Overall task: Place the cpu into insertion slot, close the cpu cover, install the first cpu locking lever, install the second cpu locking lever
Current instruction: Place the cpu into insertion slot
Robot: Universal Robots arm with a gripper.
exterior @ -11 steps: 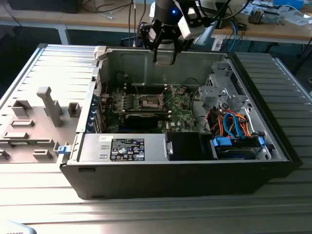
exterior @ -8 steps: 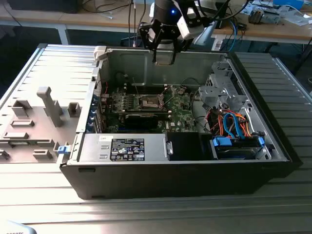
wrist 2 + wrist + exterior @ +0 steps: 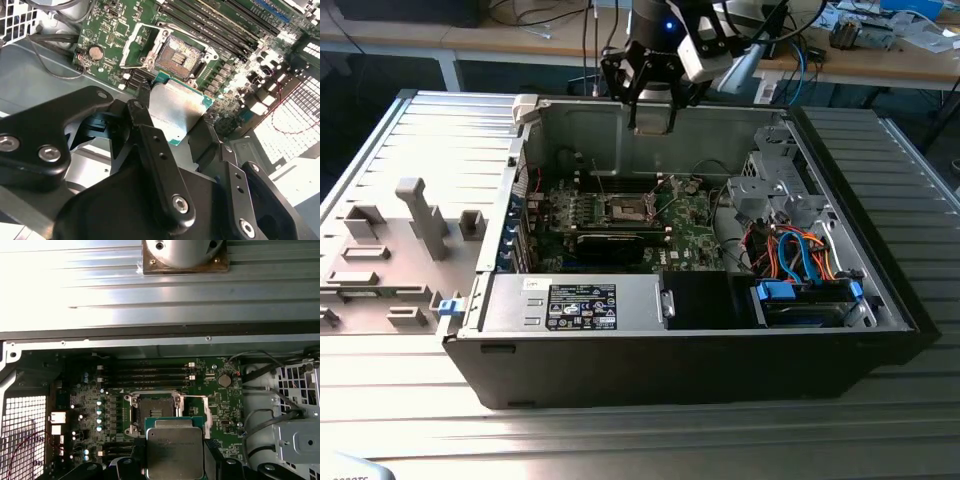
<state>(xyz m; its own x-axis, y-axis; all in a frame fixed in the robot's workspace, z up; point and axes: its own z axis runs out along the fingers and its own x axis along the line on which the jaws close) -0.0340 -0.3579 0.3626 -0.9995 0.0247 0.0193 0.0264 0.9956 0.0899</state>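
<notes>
**Q:** Where is the cpu (image 3: 176,111), and what holds it?

**A:** The pincer (image 3: 175,122) is clamped on it, with a black finger (image 3: 141,107) pressing each of two opposite edges. In the exterior view the pincer (image 3: 653,105) hangs over the far wall of the open computer case (image 3: 670,365). The case lies on its side on the ribbed metal table (image 3: 910,150).

**Q:** Which way does the chip point?

**A:** It is square, so no long axis can be named. Its dull metal top faces the cameras in both wrist views. In the first wrist view the cpu (image 3: 175,450) shows a narrow green border, and its free edge is turned toward the socket (image 3: 154,409). The chip is held apart from the board and is not seated.

**Q:** How does the socket stand?

**A:** In the second wrist view the socket (image 3: 177,56) on the green motherboard (image 3: 110,25) is uncovered, its field of contacts bare. The cpu cover (image 3: 136,47), a thin silvery frame with an open window, is swung off the socket and sits just beside it. Whether the frame lies flat or tilted cannot be told.
</notes>
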